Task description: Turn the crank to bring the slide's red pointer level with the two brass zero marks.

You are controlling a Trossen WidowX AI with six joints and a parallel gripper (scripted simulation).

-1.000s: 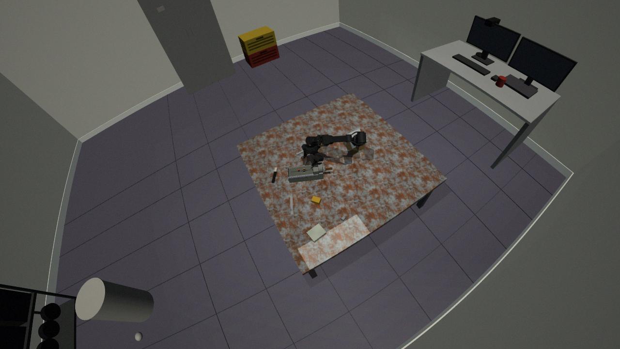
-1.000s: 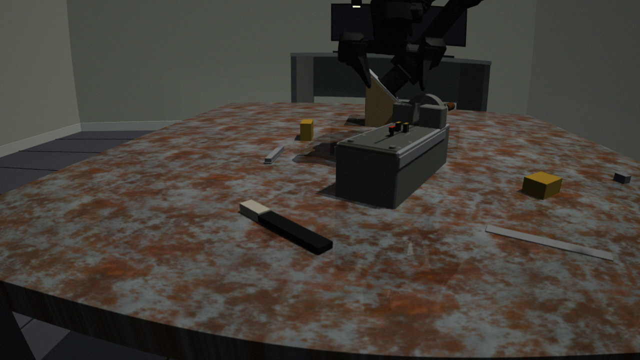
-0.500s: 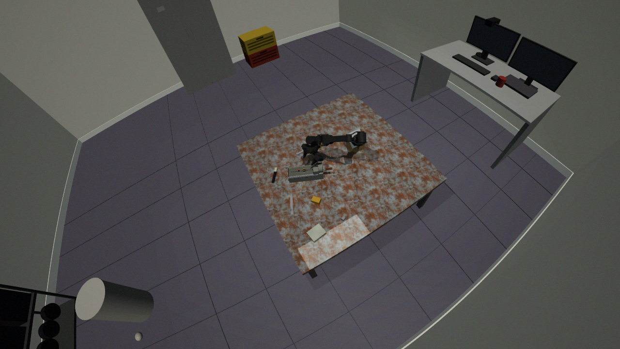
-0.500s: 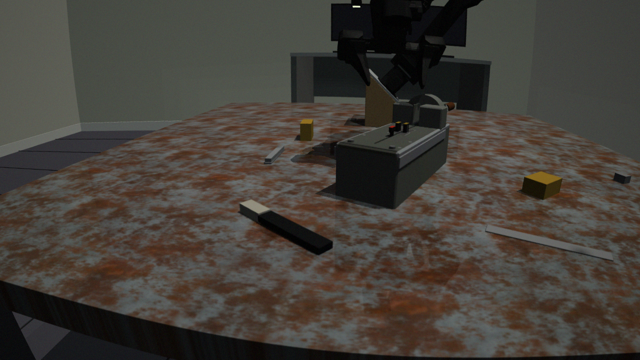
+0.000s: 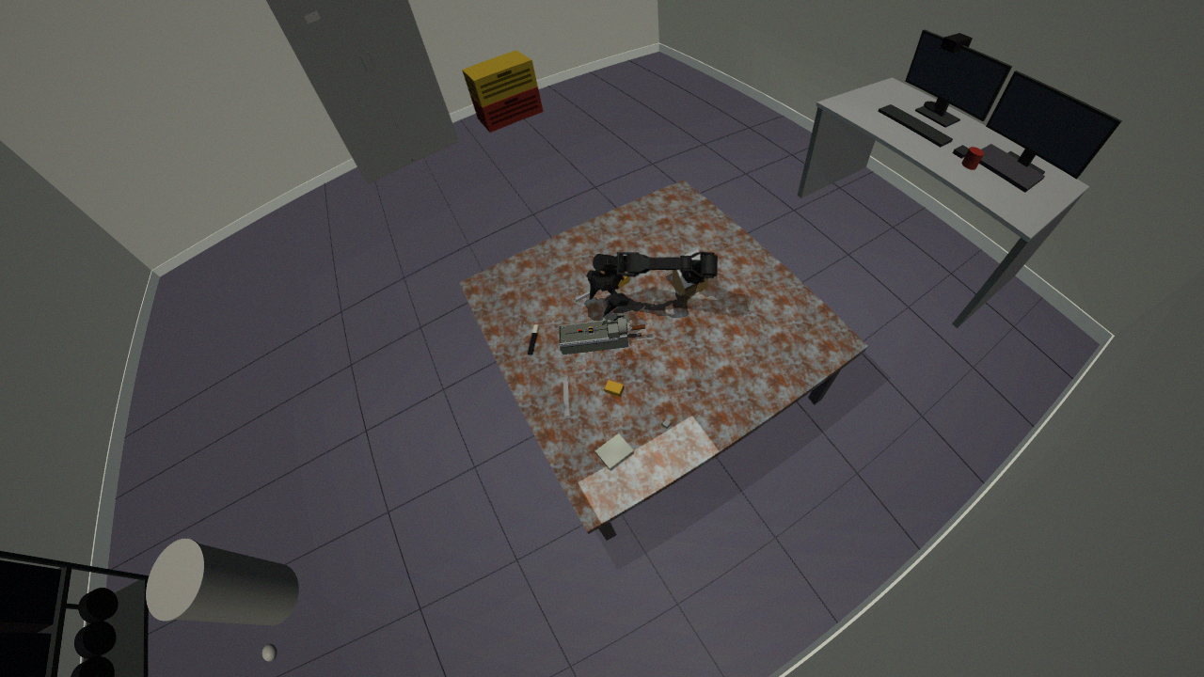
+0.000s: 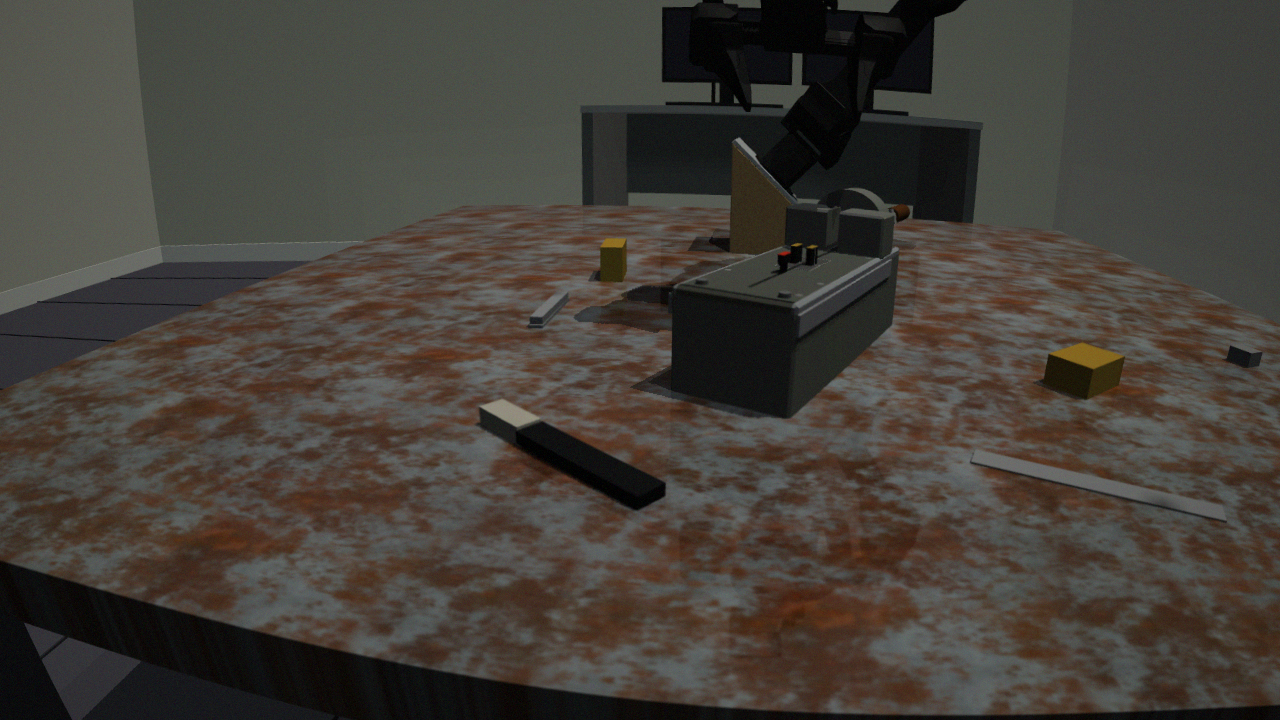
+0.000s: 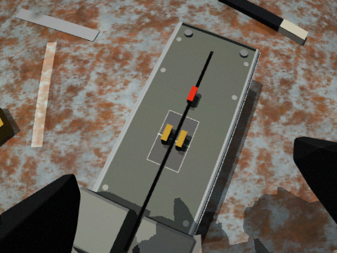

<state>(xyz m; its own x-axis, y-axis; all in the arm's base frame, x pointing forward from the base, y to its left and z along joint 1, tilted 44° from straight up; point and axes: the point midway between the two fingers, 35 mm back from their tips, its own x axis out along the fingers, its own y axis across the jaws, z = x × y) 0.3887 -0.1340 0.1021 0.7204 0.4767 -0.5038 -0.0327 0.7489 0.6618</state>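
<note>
Red pointer (image 5: 579, 330) (image 6: 783, 258) (image 7: 192, 93) stands in the slot on top of the grey machine (image 5: 594, 343) (image 6: 733, 344) (image 7: 130, 154), slightly nearer than the two brass zero marks (image 5: 591, 330) (image 6: 810, 250) (image 7: 166, 133) and so not level with them. Nearest lies a black-and-cream stick (image 5: 531, 339) (image 6: 590, 462) (image 7: 256, 12) on the left, a thin pale strip (image 5: 566, 397) (image 6: 1096, 485) (image 7: 56, 24) on the right, with a yellow block (image 5: 614, 387) (image 6: 1083, 369) beyond the strip. Farther back the crank handle (image 5: 638, 326) (image 6: 900, 212) juts from the machine's far end, the gripper (image 5: 604, 288) (image 6: 803, 107) (image 7: 188, 168) hangs above with fingers spread around nothing, and a desk (image 5: 850, 104) (image 6: 778, 111) stands farthest
</note>
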